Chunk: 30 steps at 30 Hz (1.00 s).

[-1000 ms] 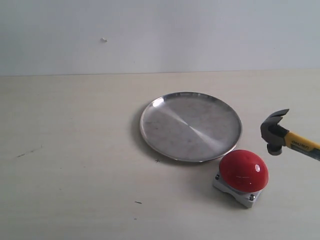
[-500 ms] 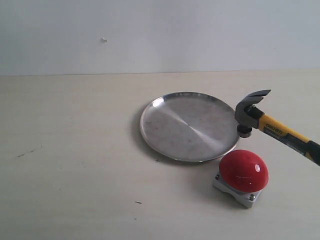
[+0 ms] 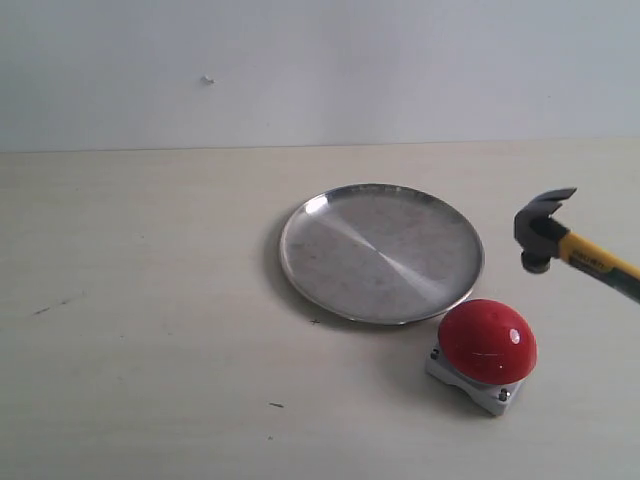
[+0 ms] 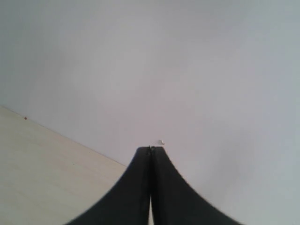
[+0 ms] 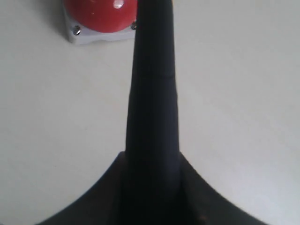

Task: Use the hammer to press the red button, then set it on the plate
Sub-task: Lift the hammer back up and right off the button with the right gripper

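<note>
The hammer [image 3: 560, 247] hangs in the air at the right edge of the exterior view, its dark head up and right of the red button [image 3: 487, 342] and right of the plate [image 3: 381, 252]. Its yellow neck runs off the frame, so the holding arm is out of that view. In the right wrist view my right gripper [image 5: 152, 157] is shut on the black handle [image 5: 153, 84], which points toward the red button [image 5: 101, 13]. My left gripper [image 4: 150, 151] is shut with nothing in it and faces the wall, away from all three things.
The pale wooden table [image 3: 150, 330] meets a plain white wall [image 3: 300, 70] behind the plate. A few small dark marks [image 3: 276, 405] lie on the table at the front left.
The hammer head swung up and left to the plate's right rim half a second ago. It has since pulled back to the right and now sits a little higher than a second ago.
</note>
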Available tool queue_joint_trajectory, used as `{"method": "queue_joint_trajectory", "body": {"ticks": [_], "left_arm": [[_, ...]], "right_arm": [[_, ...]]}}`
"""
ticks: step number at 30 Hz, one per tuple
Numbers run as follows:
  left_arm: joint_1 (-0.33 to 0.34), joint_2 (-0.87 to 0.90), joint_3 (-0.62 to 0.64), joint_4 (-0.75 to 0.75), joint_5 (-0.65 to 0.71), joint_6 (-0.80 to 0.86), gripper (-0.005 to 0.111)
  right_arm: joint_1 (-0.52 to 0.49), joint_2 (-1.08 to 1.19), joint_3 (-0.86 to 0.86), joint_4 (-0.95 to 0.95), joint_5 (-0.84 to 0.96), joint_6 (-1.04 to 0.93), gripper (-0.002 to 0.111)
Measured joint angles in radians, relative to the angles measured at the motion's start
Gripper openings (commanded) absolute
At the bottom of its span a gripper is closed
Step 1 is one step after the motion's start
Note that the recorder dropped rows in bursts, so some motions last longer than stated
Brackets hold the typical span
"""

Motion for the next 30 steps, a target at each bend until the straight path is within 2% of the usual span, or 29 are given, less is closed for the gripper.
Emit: {"method": "queue_joint_trajectory", "body": {"ticks": [6,12,19,30], "left_arm": [[0.0,0.0,0.0,0.0,0.0,0.0,0.0],[0.0,0.0,0.0,0.0,0.0,0.0,0.0],[0.0,0.0,0.0,0.0,0.0,0.0,0.0],[0.0,0.0,0.0,0.0,0.0,0.0,0.0]], "right_arm": [[0.0,-0.057,-0.036,-0.013,0.014,0.072,0.0],[0.0,-0.083,-0.036,-0.094,0.115,0.14,0.0],[0.0,-0.105,-0.036,0.005,0.083,0.186,0.0],[0.0,-0.103,-0.036,0.019,0.098,0.269,0.0]]}}
